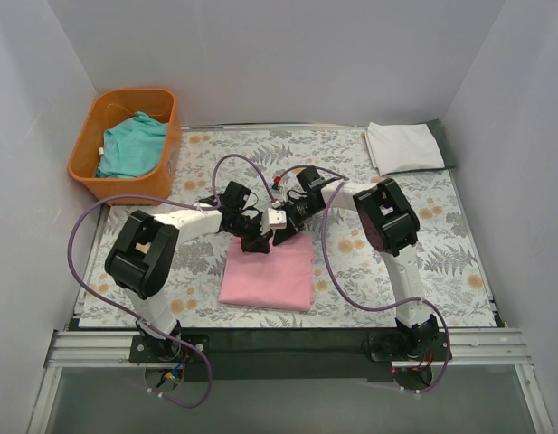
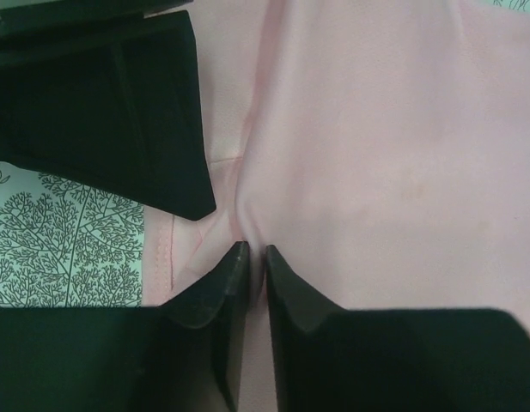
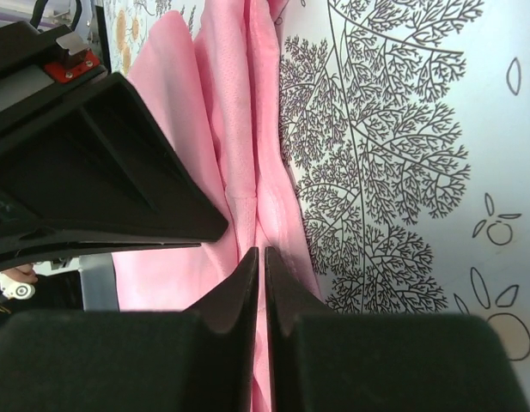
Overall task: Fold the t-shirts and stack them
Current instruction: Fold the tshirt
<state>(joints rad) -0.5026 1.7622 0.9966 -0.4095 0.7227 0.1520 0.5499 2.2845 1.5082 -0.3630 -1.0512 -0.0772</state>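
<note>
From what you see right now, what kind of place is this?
Probably a robot test cell for folding laundry: bare white walls box in the table, a left arm and right arm are bolted at its near edge, and a pink t-shirt lies on the floral cloth.

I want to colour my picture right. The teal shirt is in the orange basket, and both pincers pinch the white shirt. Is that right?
No. The left pincer and right pincer pinch the pink shirt, not the white shirt folded at the far corner; both wrist views show it. The teal shirt is in the orange basket.
</note>
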